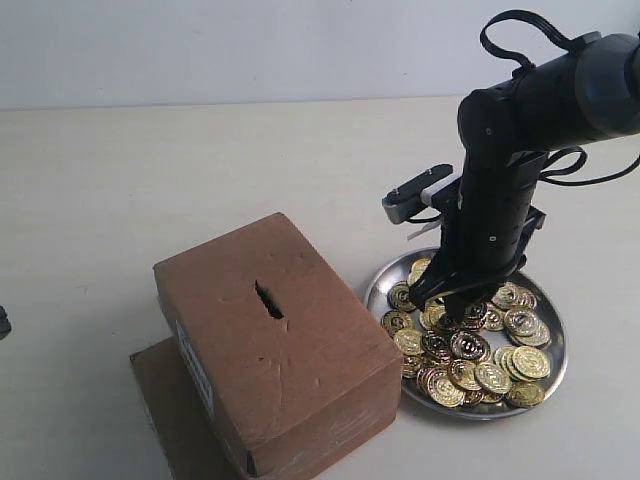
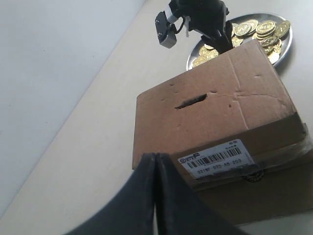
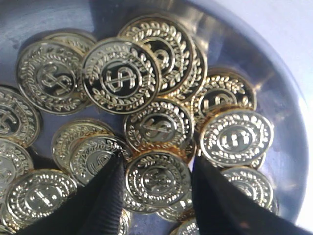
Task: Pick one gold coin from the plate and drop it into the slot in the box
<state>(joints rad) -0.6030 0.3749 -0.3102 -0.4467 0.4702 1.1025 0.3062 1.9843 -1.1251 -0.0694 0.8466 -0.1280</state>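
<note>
Two arms, only one busy. Left gripper (image 2: 155, 196) hangs out at the far left, well apart from the coins. Its fingers are pressed together on nothing, and its camera looks at the box's labelled end.

Box (image 1: 290, 350) sits on a flat cardboard sheet (image 1: 160, 390). Slot (image 1: 269, 299) is in the top face, nothing over it.

Plate (image 1: 372, 290) is just beside the box on its right; touching or a hair apart, can't tell. It holds a heap of gold coins (image 1: 490, 360), all overlapping, none lying alone.

Right gripper (image 1: 455, 300) is down in the plate, near the middle. In the wrist view the jaws stand apart, fingers (image 3: 105, 196) either side of one coin (image 3: 157, 178) lying flat on others. Whether the pads touch its rim, can't tell. Nothing gripped.

My read: grasp phase, pick not yet done.

Next move needs:
- Pinch that coin by its edge and lift straight.
- Confirm only one comes up, since neighbours crowd it.
- Carry it left over the box and turn it edge-on, in line with the slot.

Slot looks barely a coin long, so alignment is tight. Main risk is a flat coin slipping out of the pinch.
</note>
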